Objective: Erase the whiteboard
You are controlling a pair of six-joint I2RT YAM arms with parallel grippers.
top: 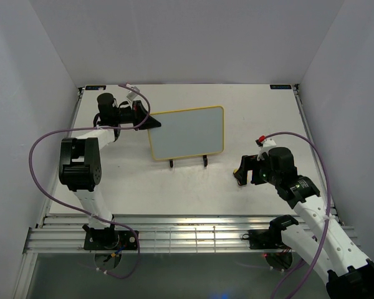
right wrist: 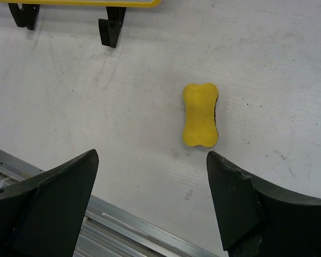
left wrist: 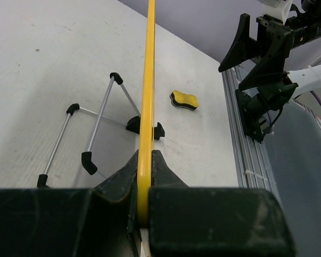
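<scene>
The whiteboard (top: 187, 132) stands tilted on a stand of thin silver rods at mid-table. Its face is blank white inside a yellow rim. My left gripper (top: 151, 123) is shut on the board's left edge; in the left wrist view the yellow rim (left wrist: 147, 80) runs straight up from between the closed fingers of that gripper (left wrist: 144, 158). A small yellow eraser (right wrist: 200, 115) lies flat on the table, right of the stand. My right gripper (right wrist: 152, 155) hangs open just above and short of the eraser, with nothing between its fingers.
The stand's rod legs and black feet (left wrist: 99, 123) rest on the table behind the board. An aluminium rail (top: 193, 233) runs along the near table edge. White walls enclose the table on three sides.
</scene>
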